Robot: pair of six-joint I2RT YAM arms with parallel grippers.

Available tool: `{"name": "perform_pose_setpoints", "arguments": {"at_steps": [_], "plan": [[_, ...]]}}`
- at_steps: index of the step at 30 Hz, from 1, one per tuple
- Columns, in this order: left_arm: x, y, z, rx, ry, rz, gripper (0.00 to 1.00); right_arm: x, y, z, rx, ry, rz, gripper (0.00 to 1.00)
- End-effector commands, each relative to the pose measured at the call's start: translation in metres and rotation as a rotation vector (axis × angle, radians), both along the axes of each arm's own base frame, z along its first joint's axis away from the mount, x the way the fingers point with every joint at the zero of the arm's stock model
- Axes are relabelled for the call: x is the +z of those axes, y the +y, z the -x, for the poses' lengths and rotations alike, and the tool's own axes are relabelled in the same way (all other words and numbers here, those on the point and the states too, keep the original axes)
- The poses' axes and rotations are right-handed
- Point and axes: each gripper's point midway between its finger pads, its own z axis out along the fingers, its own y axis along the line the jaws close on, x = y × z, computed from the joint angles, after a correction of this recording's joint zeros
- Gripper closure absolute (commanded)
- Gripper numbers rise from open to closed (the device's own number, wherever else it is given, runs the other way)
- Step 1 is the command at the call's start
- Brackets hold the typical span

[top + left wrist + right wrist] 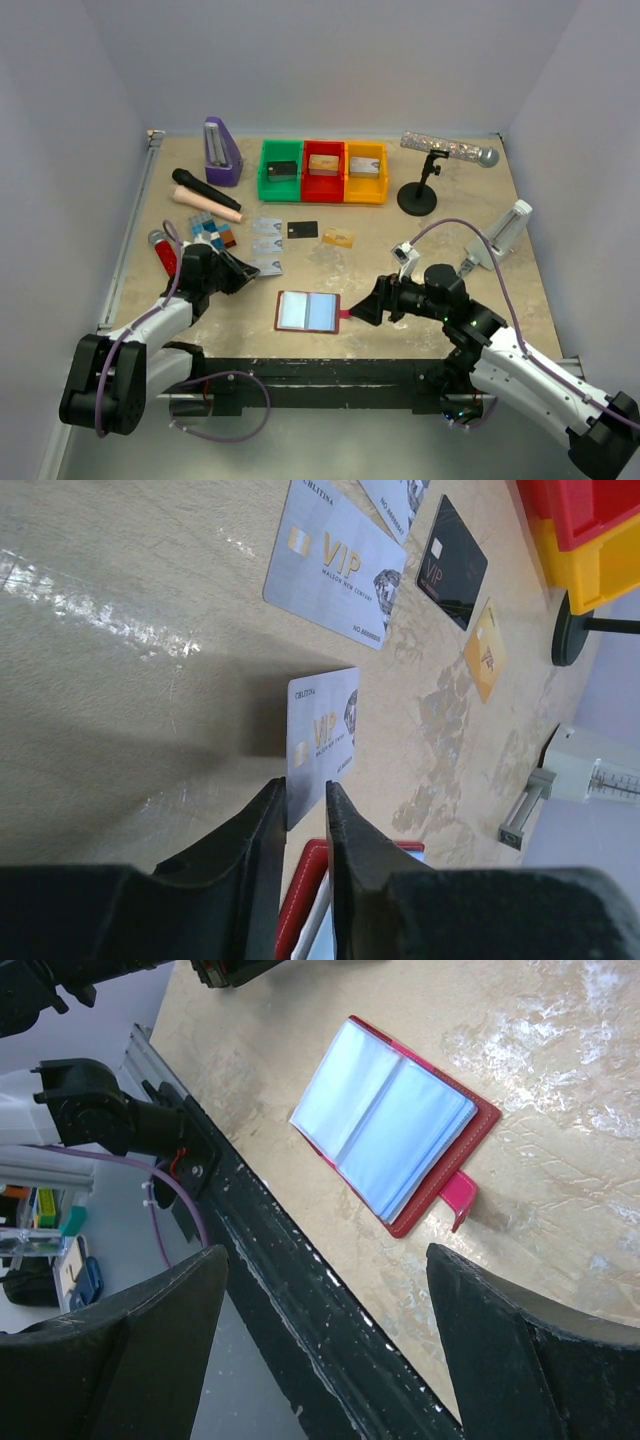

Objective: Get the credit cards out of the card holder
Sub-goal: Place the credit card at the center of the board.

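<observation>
The card holder (307, 311) lies open and flat near the front edge, pale blue lining up, red tab (462, 1198) to its right. Three silvery credit cards (266, 245), a black one (302, 229) and a gold one (338, 237) lie on the table behind it. My left gripper (305, 790) is low at the nearest silver card (322, 730). That card's end is between the narrowly parted jaws, touching one finger with a gap to the other. My right gripper (325, 1260) hovers wide open right of the holder (395, 1125), holding nothing.
Green (281, 170), red (323, 165) and yellow (365, 165) trays stand at the back, beside a purple metronome (222, 152). Microphones (205, 190) and a tiled block (212, 232) lie left. A microphone stand (418, 195) and a white device (505, 232) are on the right.
</observation>
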Motion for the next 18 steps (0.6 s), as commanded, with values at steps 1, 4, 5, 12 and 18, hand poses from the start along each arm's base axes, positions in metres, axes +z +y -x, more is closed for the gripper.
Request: {"name": "perform_pose_setpoints", "arguments": {"at_steps": [1, 4, 5, 12, 18], "plan": [[0.011, 0.005, -0.011, 0.007, -0.025, -0.034, 0.70, 0.010, 0.003, -0.002, 0.010, -0.049, -0.033, 0.15], [0.010, 0.008, -0.010, 0.016, -0.005, -0.051, 0.65, 0.007, 0.002, -0.001, 0.009, -0.041, -0.025, 0.15], [0.010, 0.009, -0.010, 0.021, -0.001, -0.055, 0.64, 0.008, 0.002, -0.002, 0.008, -0.042, -0.026, 0.15], [0.010, 0.022, -0.006, 0.061, 0.043, -0.123, 0.52, 0.006, 0.002, -0.003, 0.007, -0.038, -0.020, 0.15], [0.016, 0.033, -0.002, 0.094, 0.073, -0.182, 0.47, 0.004, 0.002, -0.003, 0.005, -0.037, -0.014, 0.15]]}}
